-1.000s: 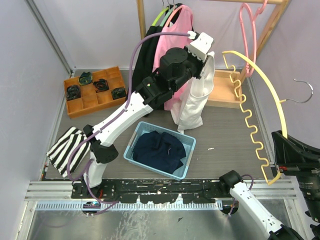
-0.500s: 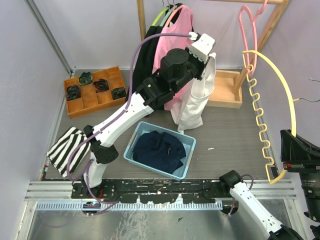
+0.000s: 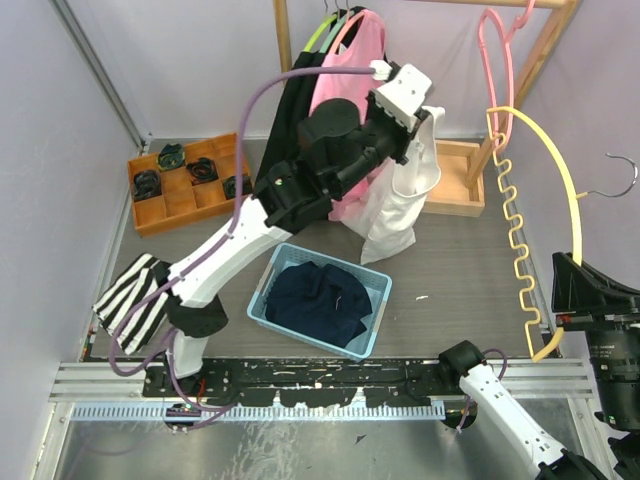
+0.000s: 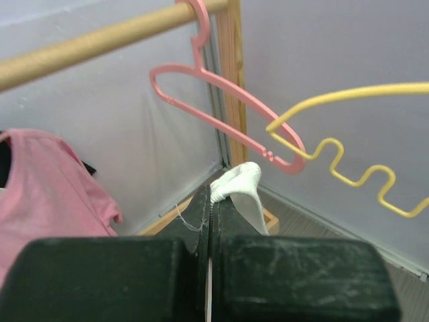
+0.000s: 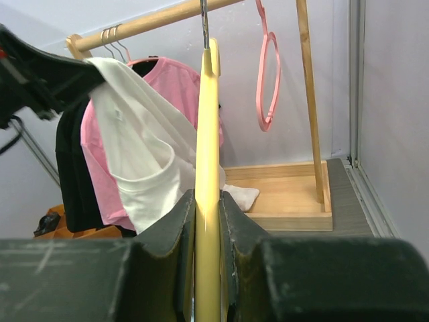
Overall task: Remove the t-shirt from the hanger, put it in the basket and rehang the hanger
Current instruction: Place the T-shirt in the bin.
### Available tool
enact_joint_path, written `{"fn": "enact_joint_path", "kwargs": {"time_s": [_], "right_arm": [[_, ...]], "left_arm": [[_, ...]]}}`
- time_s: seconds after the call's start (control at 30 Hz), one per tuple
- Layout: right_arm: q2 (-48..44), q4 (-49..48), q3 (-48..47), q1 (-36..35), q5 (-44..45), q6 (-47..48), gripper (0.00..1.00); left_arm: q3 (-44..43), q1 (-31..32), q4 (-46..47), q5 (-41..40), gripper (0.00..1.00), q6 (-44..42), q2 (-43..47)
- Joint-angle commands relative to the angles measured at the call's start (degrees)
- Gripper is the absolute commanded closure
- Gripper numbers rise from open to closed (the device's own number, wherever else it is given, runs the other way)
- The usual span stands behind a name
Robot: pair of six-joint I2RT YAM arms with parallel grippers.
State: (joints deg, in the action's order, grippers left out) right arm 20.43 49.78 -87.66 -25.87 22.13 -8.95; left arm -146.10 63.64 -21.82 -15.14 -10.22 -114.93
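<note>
White cloth hangs bunched from the left end effector, whose jaws are fully closed on the top edge of the t-shirt. The left arm rises from its base at the near edge and stretches diagonally up toward the far edge, elbow bent and wrist lifted high beside the rack. The t-shirt dangles free from that grip, above the far middle of the table and just in front of a pink shirt hanging on the rack.

The right arm runs from its base out past the near right corner, and its wrist stands raised at the right edge. The right end effector is closed narrowly on the yellow hanger, pinching its flat frame between both fingers. The hanger stands up on edge, its metal hook at the top, well apart from the t-shirt and bare of cloth. A blue basket of dark clothing sits near the table's middle, below the left arm.
</note>
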Motion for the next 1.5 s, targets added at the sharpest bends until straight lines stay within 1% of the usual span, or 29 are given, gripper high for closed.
{"fn": "enact_joint_path", "kwargs": {"time_s": [0.0, 0.07, 0.2, 0.4, 0.53, 0.73, 0.93, 1.03, 1.13, 1.23, 1.33, 1.47], "right_arm": [[1.02, -5.31, -0.02, -0.04, 0.81, 0.55, 0.99], [0.98, -5.51, 0.58, -0.1, 0.81, 0.54, 0.99], [1.04, -6.15, 2.16, -0.08, 0.69, 0.53, 0.99], [1.28, -8.09, 4.87, -0.13, 0.03, 0.34, 0.99], [1.76, -9.37, 6.1, -0.13, -0.52, 0.29, 0.99], [2.39, -10.68, 7.56, -0.09, -1.13, 0.11, 0.99], [2.69, -11.93, 8.7, -0.06, -1.77, 0.0, 0.99], [2.78, -12.14, 8.6, -0.06, -2.15, -0.18, 0.99], [2.79, -12.16, 8.4, -0.11, -2.63, -0.36, 0.99], [2.55, -12.08, 8.31, -0.11, -2.89, -0.6, 0.99], [2.38, -11.68, 8.35, -0.07, -3.16, -0.9, 0.99], [2.26, -10.93, 8.6, -0.08, -3.27, -1.09, 0.99]], "left_arm": [[-1.81, 0.91, 7.99, -1.18, 1.0, -3.52, 8.66], [0.36, 1.22, 9.95, -0.66, 1.0, -3.84, 11.39], [5.31, 1.62, 14.38, 3.38, 1.0, -2.6, 17.17], [1.94, 1.96, 11.13, 9.53, 1.0, 1.74, 20.63], [2.71, 2.24, 10.29, 13.64, 1.0, 5.01, 22.99], [3.59, 2.29, 11.44, 18.65, 1.0, 9.66, 25.46], [5.37, 2.28, 15.65, 23.4, 1.0, 13.04, 28.27], [6.37, 2.28, 17.06, 24.04, 1.0, 14.3, 29.76], [6.79, 2.31, 16.61, 23.7, 1.0, 14.44, 30.84], [9.17, 2.28, 16.15, 22.77, 1.0, 14.43, 32.15], [14.0, 2.24, 15.22, 20.11, 1.0, 14.07, 33.86], [24.8, 2.28, 15.04, 14.19, 1.0, 13.02, 36.71]]}}
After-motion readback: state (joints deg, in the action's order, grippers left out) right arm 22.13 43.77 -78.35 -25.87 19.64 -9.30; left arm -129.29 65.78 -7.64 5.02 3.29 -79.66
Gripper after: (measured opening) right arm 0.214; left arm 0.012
